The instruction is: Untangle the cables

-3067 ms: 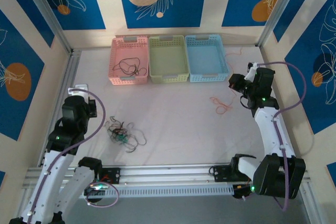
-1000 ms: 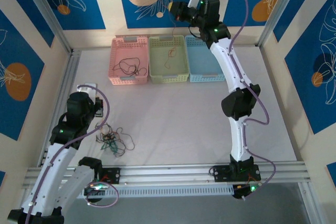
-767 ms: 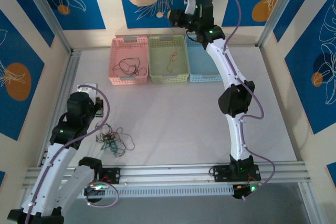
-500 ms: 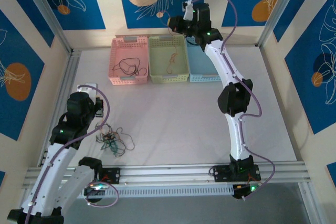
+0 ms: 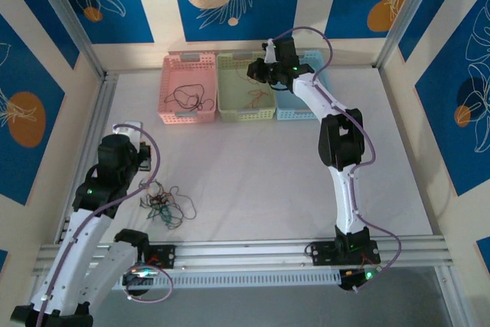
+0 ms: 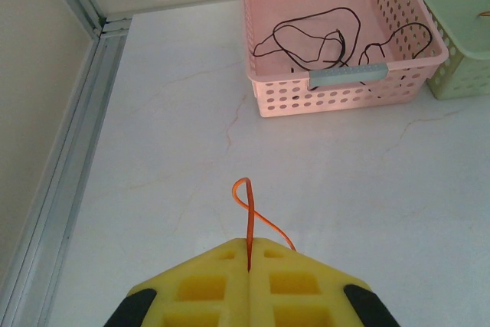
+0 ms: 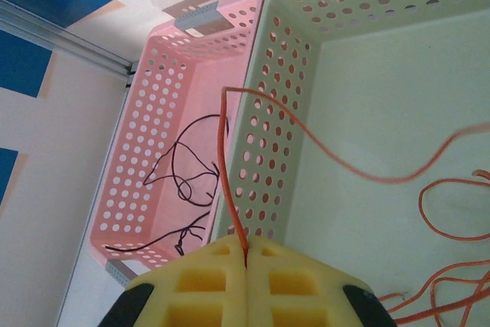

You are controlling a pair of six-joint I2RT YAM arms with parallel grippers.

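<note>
The bottom edge of the left wrist view cuts off the left gripper (image 6: 250, 244), leaving just the front of its yellow foam pads (image 6: 207, 285). The thin orange wire loop (image 6: 246, 201) vanishes into the closed seam between them, and the rest of it is hidden. Ahead and to the right, the pale green perforated plastic basket (image 6: 455, 82) is cropped by the picture's edge.

The right gripper (image 7: 246, 241) is likewise cut off at the bottom. The long orange wire strand (image 7: 223, 158) it pinches blurs toward the right edge, where the orange coils (image 7: 448, 184) also run out of frame.

From above, the small multicoloured wire tangle (image 5: 164, 204) just beside the left gripper is too fine to tell its strands apart. The right arm hides part of the light blue perforated basket (image 5: 289, 109).
</note>
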